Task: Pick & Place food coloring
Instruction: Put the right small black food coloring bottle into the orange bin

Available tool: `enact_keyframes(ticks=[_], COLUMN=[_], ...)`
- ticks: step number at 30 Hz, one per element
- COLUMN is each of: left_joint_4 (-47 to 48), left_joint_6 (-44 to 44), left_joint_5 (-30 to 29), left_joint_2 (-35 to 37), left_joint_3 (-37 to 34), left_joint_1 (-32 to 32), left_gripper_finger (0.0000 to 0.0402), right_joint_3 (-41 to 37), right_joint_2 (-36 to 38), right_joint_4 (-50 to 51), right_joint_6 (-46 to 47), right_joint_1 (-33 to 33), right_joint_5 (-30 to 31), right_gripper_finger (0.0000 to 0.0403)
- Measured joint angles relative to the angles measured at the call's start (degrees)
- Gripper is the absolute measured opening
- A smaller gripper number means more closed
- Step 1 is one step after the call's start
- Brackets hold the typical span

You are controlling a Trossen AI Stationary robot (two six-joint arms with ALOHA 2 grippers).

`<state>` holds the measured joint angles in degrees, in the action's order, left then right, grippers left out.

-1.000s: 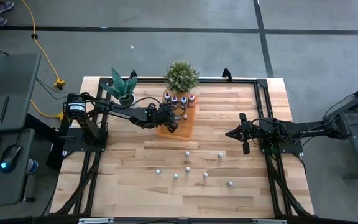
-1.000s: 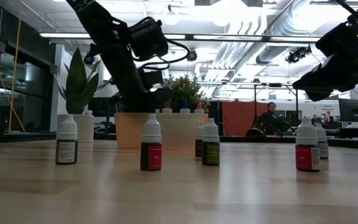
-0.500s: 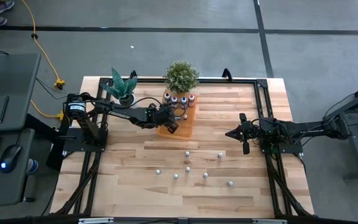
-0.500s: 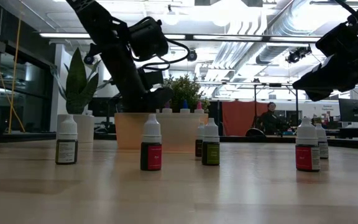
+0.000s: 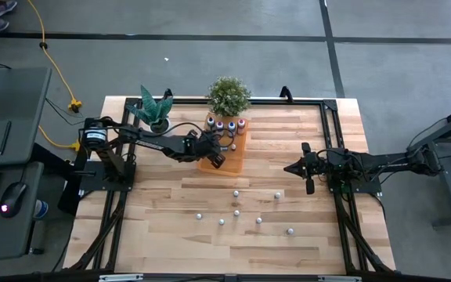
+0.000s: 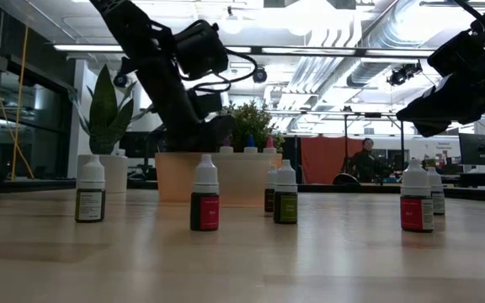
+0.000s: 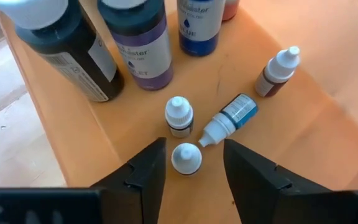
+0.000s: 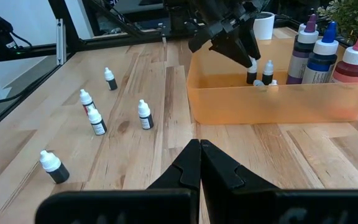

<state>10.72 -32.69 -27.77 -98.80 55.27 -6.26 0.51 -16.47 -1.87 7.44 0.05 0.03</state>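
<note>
The food coloring comes as tiny bottles with white caps. Seven stand scattered on the bare bench (image 5: pixel 171 235) toward six o'clock, among them a red-labelled one (image 6: pixel 205 202) and a green-labelled one (image 6: pixel 285 200). Four more lie in the orange tray (image 7: pixel 328 155) at about twelve o'clock: one upright (image 7: pixel 179 116), one seen cap-on (image 7: pixel 186 158), a blue-bodied one on its side (image 7: pixel 230 118), and a brown one standing upright.

Bigger bottles stand at the tray's far end — their small label print cannot be read.

The left tool (image 7: pixel 191 163) hovers over the tray, its fingers parted to a moderate gap around the cap-on bottle, not touching it. A second ago the arm stood in the same spot. The right tool (image 8: pixel 199 163) waits at three o'clock, fingers pressed together, holding nothing.

Two potted plants (image 5: pixel 228 95) sit at the bench's twelve o'clock edge.
</note>
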Motion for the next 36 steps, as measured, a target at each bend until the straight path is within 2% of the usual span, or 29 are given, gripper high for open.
enact_keyframes(ticks=[10,17,22,25,28,36], left_joint_4=[-0.9,-11.6,-20.9,-23.0,-23.2,-18.9], left_joint_6=[5.8,14.5,21.3,25.8,30.4,34.2], left_joint_5=[-4.2,-1.8,3.2,10.1,17.2,27.1], left_joint_2=[7.0,12.4,13.5,13.5,12.2,8.6], left_joint_3=[0.0,0.2,1.5,4.4,8.2,16.2], left_joint_1=[1.2,2.7,4.9,5.7,6.0,6.3], left_gripper_finger=[0.0157,0.0157,0.0157,0.0157,0.0157,0.0157], right_joint_3=[0.0,0.0,0.0,0.0,0.0,0.0], right_joint_2=[0.0,0.0,0.0,0.0,0.0,-0.1], right_joint_4=[0.0,0.0,0.0,0.0,0.1,0.2], right_joint_6=[0.0,0.0,0.0,0.0,0.0,0.0], right_joint_1=[0.0,0.0,0.0,0.0,0.0,0.0], right_joint_5=[0.0,0.0,0.0,0.0,0.0,-0.1], right_gripper_finger=[0.0,0.0,0.0,0.0,0.0,0.0])
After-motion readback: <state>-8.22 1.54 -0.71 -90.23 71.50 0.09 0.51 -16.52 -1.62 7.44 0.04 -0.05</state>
